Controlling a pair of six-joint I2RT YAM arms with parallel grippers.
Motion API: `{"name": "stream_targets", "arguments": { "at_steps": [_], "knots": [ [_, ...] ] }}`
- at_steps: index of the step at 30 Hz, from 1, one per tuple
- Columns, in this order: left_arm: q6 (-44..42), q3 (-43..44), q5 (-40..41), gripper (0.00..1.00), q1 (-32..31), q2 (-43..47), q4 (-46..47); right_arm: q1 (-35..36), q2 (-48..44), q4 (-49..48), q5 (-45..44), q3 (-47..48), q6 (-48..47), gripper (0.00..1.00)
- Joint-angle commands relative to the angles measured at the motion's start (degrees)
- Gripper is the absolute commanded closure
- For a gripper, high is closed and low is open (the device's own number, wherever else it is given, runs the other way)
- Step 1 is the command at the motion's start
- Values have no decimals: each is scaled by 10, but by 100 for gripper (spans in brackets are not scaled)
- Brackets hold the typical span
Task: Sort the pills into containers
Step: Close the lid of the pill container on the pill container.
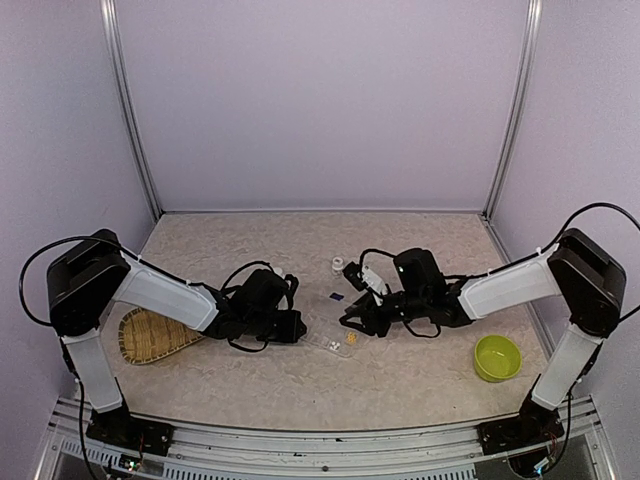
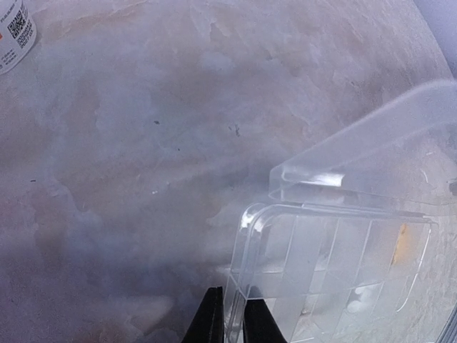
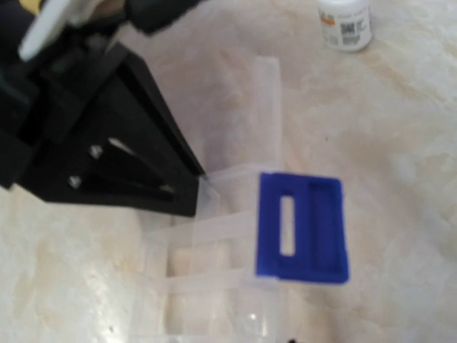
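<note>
Spreading under everything is a beige marbled table [image 1: 300,395]. Both arms reach in toward its middle.

A woven tray [image 1: 150,335] lies at 9 o'clock from the centre, partly under the left arm. A lime-green bowl [image 1: 497,357] stands at 4 o'clock, well apart from the rest.

The clear box [image 1: 335,335] lies near the centre, between the two grippers, with its lid tilted open. The left gripper [image 2: 232,318] comes at it from 9 o'clock. Its two dark fingers [image 2: 211,321] are clamped tight on the box's thin near wall. The right gripper [image 1: 352,318] hangs over the box's 2 o'clock corner. Whether its jaws are open or closed cannot be told, and its own camera does not show its fingers.

A small white bottle [image 3: 345,23] with a printed label stands on the table at 12 o'clock from the box, near it but not touching.

A blue clasp [image 3: 303,227] sits on the clear plastic at the box's 12 o'clock edge.

The pills [image 1: 351,339] show as a few orange specks in a compartment toward the box's 4 o'clock end. The left wrist view gives one blurred orange spot behind a compartment wall.
</note>
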State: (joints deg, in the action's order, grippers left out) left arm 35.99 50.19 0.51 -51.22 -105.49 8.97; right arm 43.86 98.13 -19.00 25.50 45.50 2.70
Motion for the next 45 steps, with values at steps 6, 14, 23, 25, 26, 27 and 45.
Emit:
{"name": "stream_targets", "arguments": {
  "at_steps": [6,14,23,25,26,27,45],
  "knots": [
    [-1,11,14,90,-4,-10,-16,54,-14,51,-108,-5,-74,66],
    [0,13,17,90,-3,-9,-19,72,-17,61,-124,-6,-88,64],
    [-1,16,25,90,0,4,-27,72,-8,77,-94,-5,-78,52],
    [-1,16,27,90,1,9,-27,72,-15,70,-91,-12,-76,50],
    [-1,16,28,89,1,12,-26,73,-21,67,-90,-15,-75,49],
    [-1,14,28,89,1,17,-23,72,-23,66,-88,-17,-74,48],
    [6,1,43,80,-2,77,-34,78,-44,39,-100,-35,-78,51]
  ]
}}
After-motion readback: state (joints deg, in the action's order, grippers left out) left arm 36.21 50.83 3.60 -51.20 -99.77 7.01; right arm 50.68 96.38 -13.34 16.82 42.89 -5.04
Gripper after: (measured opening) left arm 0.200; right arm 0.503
